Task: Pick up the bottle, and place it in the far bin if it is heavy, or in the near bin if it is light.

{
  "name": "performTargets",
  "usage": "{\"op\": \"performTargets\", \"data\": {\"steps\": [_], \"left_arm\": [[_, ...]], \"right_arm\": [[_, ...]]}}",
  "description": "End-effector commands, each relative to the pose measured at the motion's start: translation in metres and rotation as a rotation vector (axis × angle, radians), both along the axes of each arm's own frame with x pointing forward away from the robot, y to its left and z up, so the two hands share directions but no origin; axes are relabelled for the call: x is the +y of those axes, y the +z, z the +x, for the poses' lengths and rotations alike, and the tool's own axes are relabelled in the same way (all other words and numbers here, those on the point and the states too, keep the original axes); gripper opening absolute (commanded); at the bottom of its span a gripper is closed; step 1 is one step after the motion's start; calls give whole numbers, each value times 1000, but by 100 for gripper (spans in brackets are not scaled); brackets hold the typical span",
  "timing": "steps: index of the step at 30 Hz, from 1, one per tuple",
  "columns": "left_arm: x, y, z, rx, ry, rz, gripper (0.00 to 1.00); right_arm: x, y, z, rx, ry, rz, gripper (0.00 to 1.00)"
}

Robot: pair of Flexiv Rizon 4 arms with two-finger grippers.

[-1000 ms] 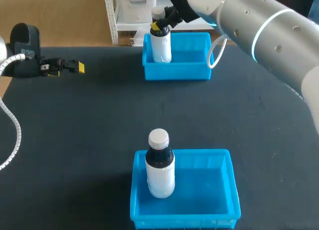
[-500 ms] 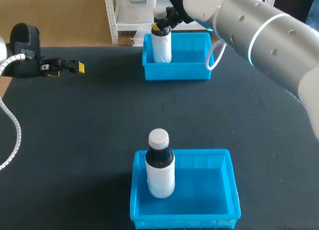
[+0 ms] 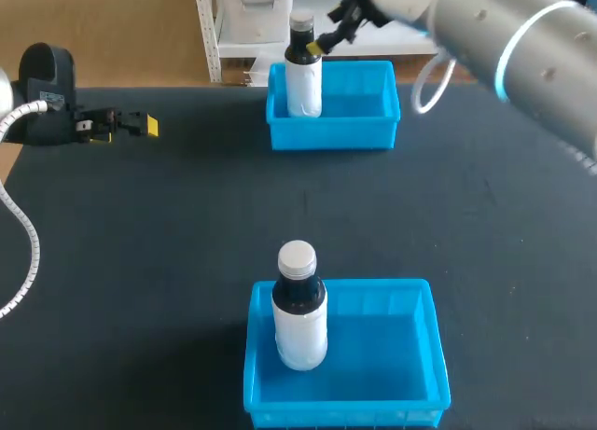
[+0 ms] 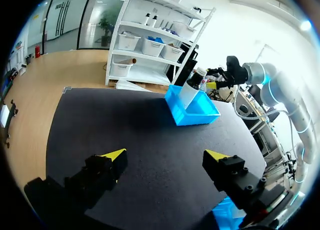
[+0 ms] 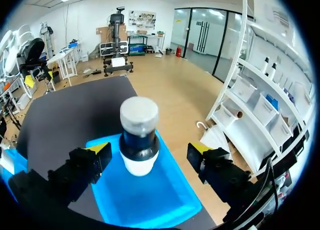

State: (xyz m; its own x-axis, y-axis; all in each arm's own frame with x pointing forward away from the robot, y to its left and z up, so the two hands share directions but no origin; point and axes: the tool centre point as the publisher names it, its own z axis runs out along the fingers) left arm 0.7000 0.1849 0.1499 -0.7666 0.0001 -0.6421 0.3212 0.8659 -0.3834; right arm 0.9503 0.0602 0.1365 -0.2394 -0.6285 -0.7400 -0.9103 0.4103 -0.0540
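Right end effector (image 3: pixel 325 40) is hanging open at the upper middle of the head view, just beside the cap of the bottle (image 3: pixel 302 71) (right wrist view: fingers spread either side, touching nothing). That bottle is standing upright in the left corner of the far bin (image 3: pixel 359 131). Lower middle, a second bottle (image 3: pixel 299 309) is standing in the near bin (image 3: pixel 392 393). Left end effector (image 3: pixel 140 125) is sitting open over the bench (image 3: pixel 187 225), upper left.

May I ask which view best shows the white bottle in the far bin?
The right wrist view: the white plastic bottle with a dark neck fills the middle, ahead of the open jaws. The head view shows it small and far; the left wrist view, tiny and distant.
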Motion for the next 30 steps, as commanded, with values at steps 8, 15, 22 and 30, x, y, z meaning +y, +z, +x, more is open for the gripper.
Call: {"op": "performTargets", "data": {"steps": [8,15,22,30], "left_arm": [[0,0,0,0,0,0,100],[0,0,0,0,0,0,100],[0,0,0,0,0,0,100],[0,0,0,0,0,0,100]], "right_arm": [[-89,41,-54,181,208,81,100],[-120,50,-95,177,203,74,100],[-138,53,-130,267,231,-5,100],[-139,53,-132,300,221,-25,100]]}}
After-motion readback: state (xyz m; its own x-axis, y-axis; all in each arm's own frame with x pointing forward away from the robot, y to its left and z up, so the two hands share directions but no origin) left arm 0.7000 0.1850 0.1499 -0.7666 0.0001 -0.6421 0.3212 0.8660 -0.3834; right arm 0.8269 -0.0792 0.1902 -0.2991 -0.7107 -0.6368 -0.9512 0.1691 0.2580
